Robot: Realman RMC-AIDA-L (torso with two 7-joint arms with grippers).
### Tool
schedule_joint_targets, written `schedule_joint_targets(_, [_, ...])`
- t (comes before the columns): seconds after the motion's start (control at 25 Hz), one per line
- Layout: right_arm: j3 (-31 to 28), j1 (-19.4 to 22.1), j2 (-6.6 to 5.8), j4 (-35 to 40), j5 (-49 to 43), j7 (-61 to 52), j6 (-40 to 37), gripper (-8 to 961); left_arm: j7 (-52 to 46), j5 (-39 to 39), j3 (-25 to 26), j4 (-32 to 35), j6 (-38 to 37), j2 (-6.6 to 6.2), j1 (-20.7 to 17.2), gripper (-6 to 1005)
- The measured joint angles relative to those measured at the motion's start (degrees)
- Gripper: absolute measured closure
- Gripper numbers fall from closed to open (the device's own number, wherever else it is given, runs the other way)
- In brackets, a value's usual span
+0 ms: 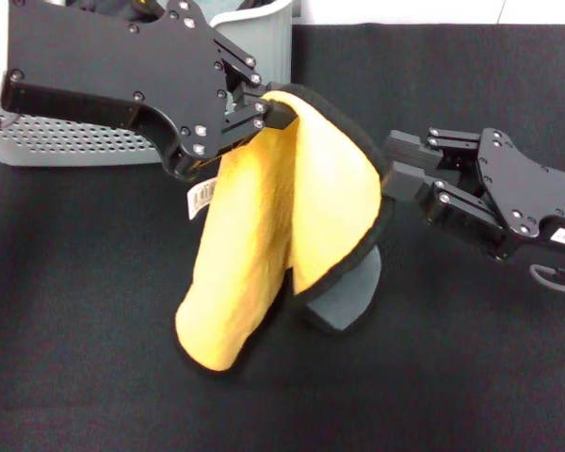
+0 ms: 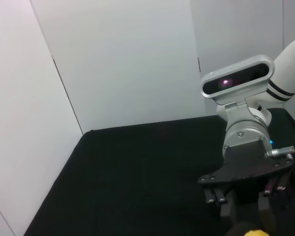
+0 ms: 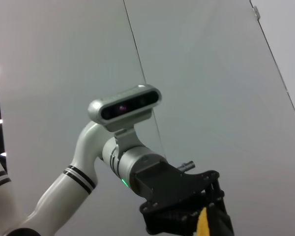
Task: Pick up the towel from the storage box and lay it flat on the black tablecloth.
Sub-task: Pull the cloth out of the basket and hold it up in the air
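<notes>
The towel (image 1: 264,217) hangs above the black tablecloth (image 1: 85,320), yellow face toward me, its dark grey face showing at the lower fold, which touches the cloth. My left gripper (image 1: 271,114) is shut on its top corner, just in front of the storage box (image 1: 66,143). A small white tag hangs below that grip. My right gripper (image 1: 395,169) is at the towel's right edge, jaws open, the black trim at its fingertips. The left wrist view shows the right gripper (image 2: 243,204) open, with a yellow tip of the towel (image 2: 250,231) below it. The right wrist view shows the left gripper (image 3: 201,216) pinching yellow cloth.
The light grey perforated box stands at the back left of the table. The black tablecloth (image 2: 137,172) runs to white walls at the back and side. Both arms hover high over its middle.
</notes>
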State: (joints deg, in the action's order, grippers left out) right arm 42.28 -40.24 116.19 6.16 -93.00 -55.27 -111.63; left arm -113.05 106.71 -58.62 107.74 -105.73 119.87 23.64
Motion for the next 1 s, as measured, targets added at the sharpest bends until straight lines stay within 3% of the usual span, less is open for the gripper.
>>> schedule_joint_targets(0.56, [2.0, -1.3, 0.00, -0.2, -0.3, 0.4, 0.1, 709, 0.0, 0.0, -1.1, -0.5, 2.0, 0.02, 0.1, 981])
schedule_joint_targets(0.8, [1.9, -1.5, 0.00, -2.3, 0.1, 5.9, 0.2, 726, 0.1, 0.0, -1.4, -1.4, 2.1, 0.02, 0.3, 980])
schedule_joint_targets(1.0, [2.2, -1.7, 0.00, -2.3, 0.0, 6.7, 1.0, 898, 0.9, 0.0, -1.6, -2.4, 2.1, 0.02, 0.4, 980])
